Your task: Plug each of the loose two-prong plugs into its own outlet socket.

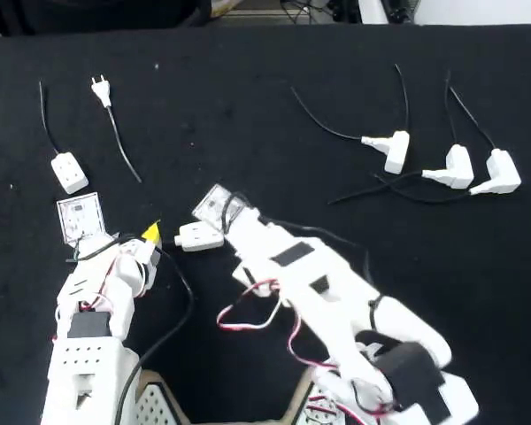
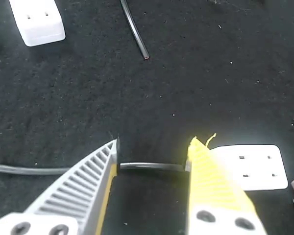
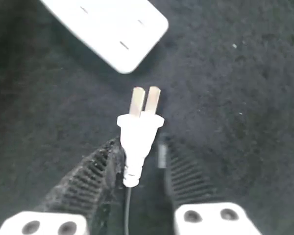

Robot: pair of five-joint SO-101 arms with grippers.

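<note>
The bench (image 1: 248, 97) is showing a black, felt-like surface from edge to edge, speckled here and there with pale lint. Beyond its far edge, a tangle of dark cables (image 1: 305, 11) is lying, and a white panel (image 1: 482, 11) is showing at the far right corner.

My camera layout
High looks down over the whole counter (image 1: 248, 97); both wrists sit close, sharing one socket (image 2: 250, 169).

No legible text, label or number anywhere.
</note>
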